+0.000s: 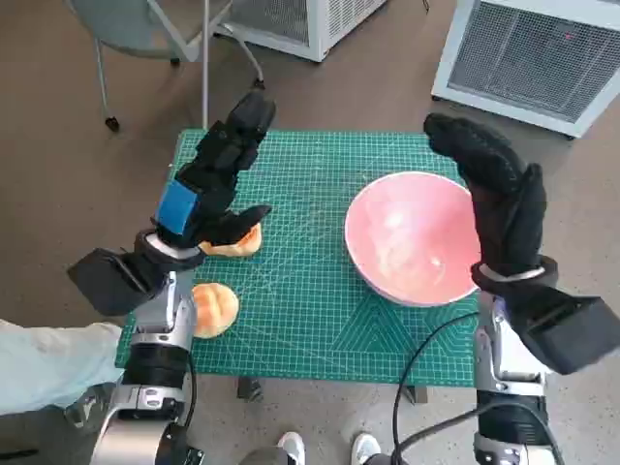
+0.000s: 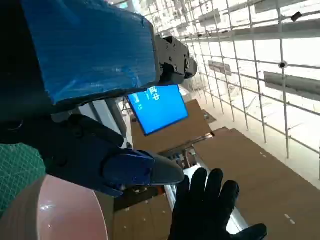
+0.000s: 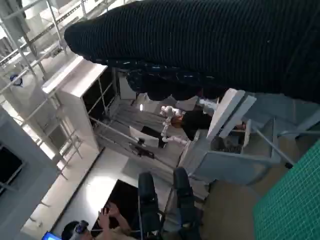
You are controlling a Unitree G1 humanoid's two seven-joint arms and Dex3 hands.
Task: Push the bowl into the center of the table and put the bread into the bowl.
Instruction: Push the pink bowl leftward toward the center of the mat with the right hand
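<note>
A pink bowl (image 1: 407,237) stands on the right half of the green mat (image 1: 300,320); its rim also shows in the left wrist view (image 2: 50,210). One bread roll (image 1: 238,242) lies at the mat's left, partly hidden behind my left hand (image 1: 218,179). A second roll (image 1: 213,308) lies at the left front edge. My left hand is raised above the rolls with its fingers stretched out and holds nothing. My right hand (image 1: 494,194) is raised by the bowl's right rim, fingers spread and empty; its glove (image 2: 210,210) also shows in the left wrist view.
The table is small, with brown floor all round. A chair (image 1: 145,29) stands behind it at the left and white grilled units (image 1: 533,58) at the back right. A person's feet (image 1: 325,448) are at the front edge; another person (image 3: 110,220) shows far off in the right wrist view.
</note>
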